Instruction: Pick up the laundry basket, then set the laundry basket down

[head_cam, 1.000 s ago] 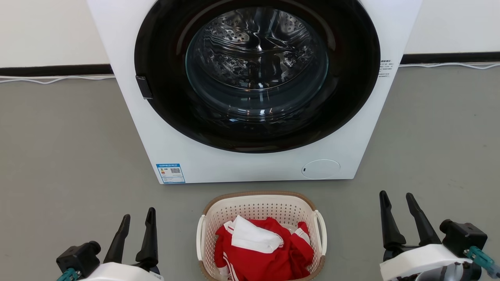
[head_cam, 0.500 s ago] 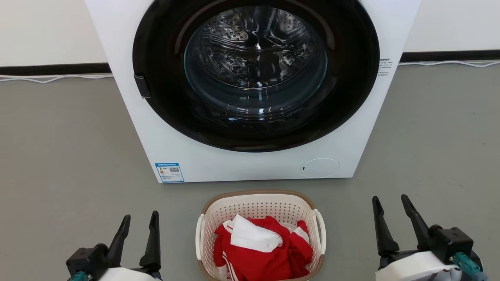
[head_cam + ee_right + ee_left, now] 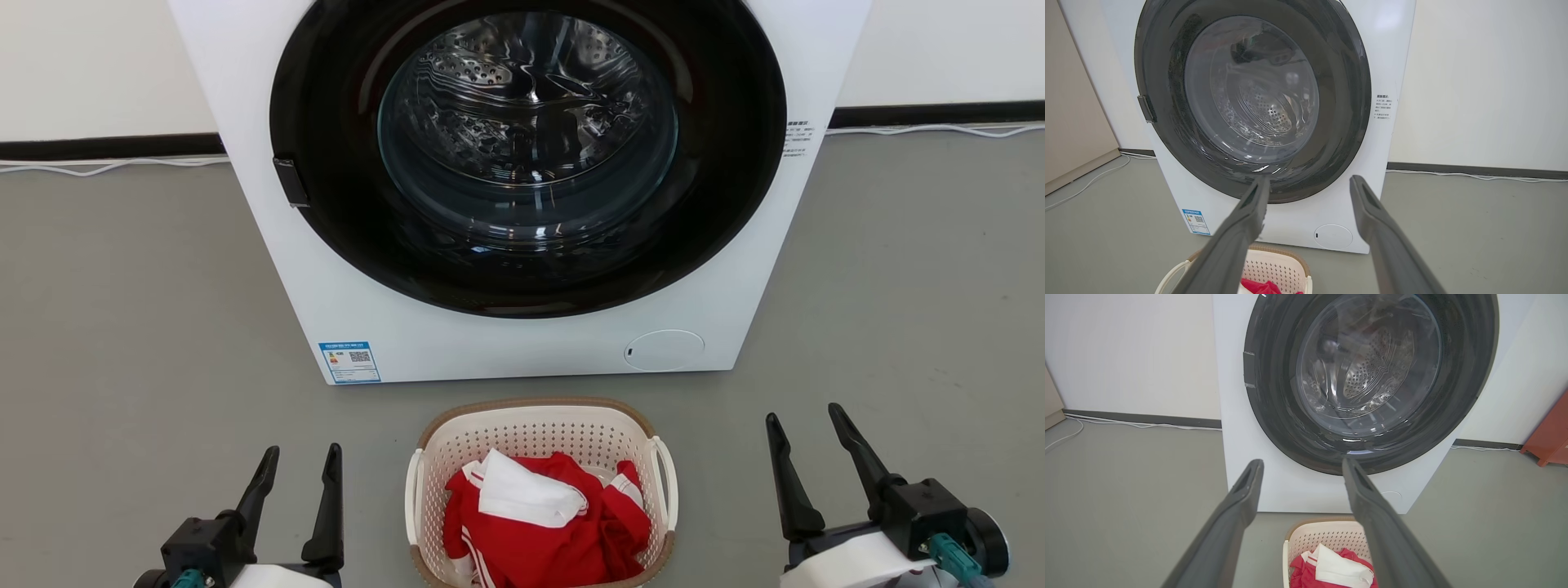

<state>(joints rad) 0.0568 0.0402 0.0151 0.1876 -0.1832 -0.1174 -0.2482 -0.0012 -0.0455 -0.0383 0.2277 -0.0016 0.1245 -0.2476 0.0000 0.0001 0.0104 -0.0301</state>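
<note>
Two grippers sit low in the head view, and both have their long dark fingers spread apart with nothing between them. The left gripper (image 3: 302, 449) is at the lower left above the grey floor (image 3: 122, 327), and the right gripper (image 3: 802, 412) is at the lower right. The laundry basket (image 3: 535, 406) stands on the floor between them, well apart from each, and no finger touches it.

The basket is near the lower front of the white washing machine (image 3: 490, 351), with a narrow strip of floor between the two. It stands upright, and its white loop handles, the left handle (image 3: 411, 498) and the right handle (image 3: 668, 490), are free. Inside it lies a red garment with white stripes (image 3: 563, 543), and a white piece of cloth (image 3: 522, 494) lies on top of the garment.

The machine's round door (image 3: 526, 131) has a dark ring, and the metal drum is seen through its glass. A blue label (image 3: 349, 362) is at the lower left of the front and a round cover (image 3: 664, 350) is at the lower right. A white cable (image 3: 82, 167) runs along the foot of the wall.

In the left wrist view the basket is at the bottom edge, partly behind the finger on that view's right side. In the right wrist view it is also at the bottom edge, partly behind the finger on that view's left side.
</note>
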